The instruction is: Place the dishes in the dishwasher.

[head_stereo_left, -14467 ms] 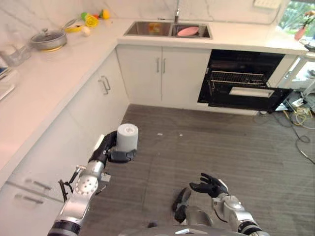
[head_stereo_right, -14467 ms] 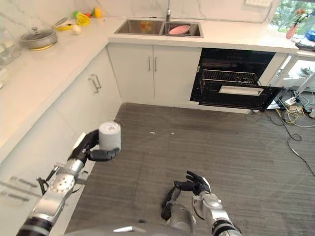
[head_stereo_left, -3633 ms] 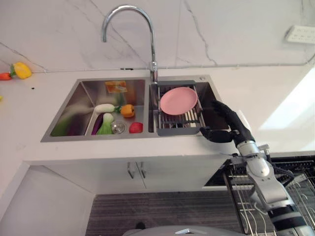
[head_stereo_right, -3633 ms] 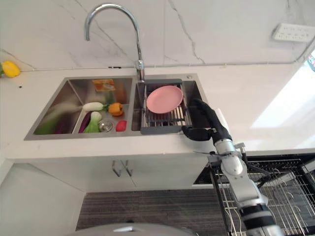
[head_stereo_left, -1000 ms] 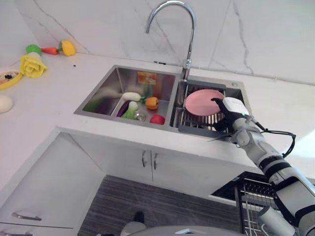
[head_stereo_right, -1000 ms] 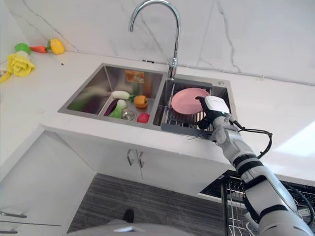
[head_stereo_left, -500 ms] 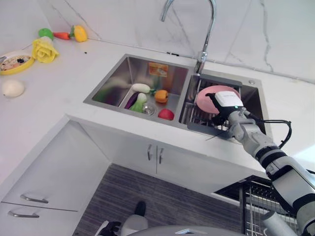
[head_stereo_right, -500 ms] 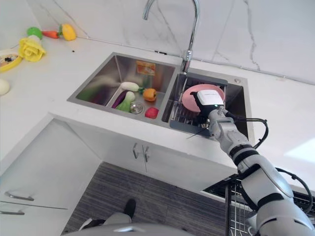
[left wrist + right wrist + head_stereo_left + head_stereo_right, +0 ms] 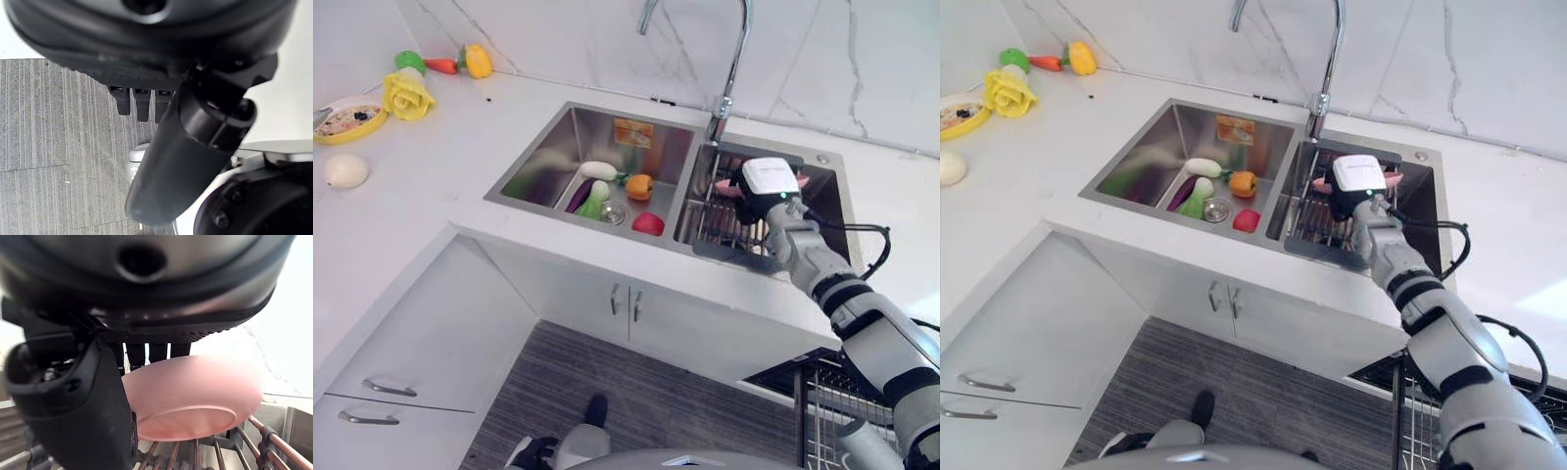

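Observation:
A pink plate (image 9: 195,396) leans on the wire rack (image 9: 724,230) in the sink's right basin. My right hand (image 9: 766,186) is down on it, so in the eye views only the plate's edges (image 9: 1394,179) peek out on either side. In the right wrist view the fingers (image 9: 156,352) reach over the plate's far rim and the thumb (image 9: 73,401) stands on its near side, so the hand is closing on the plate. My left hand (image 9: 146,49) hangs low over the floor, relaxed and holding nothing.
The left basin (image 9: 548,162) holds a white radish (image 9: 598,170), an orange pepper (image 9: 639,186), a red tomato (image 9: 648,223) and greens. The tall faucet (image 9: 732,69) rises just behind the rack. The dishwasher's wire basket (image 9: 822,406) is pulled out at lower right, below the counter.
My right hand has pushed further over the pink plate and is closing on it, hiding most of it. The view has shifted slightly.

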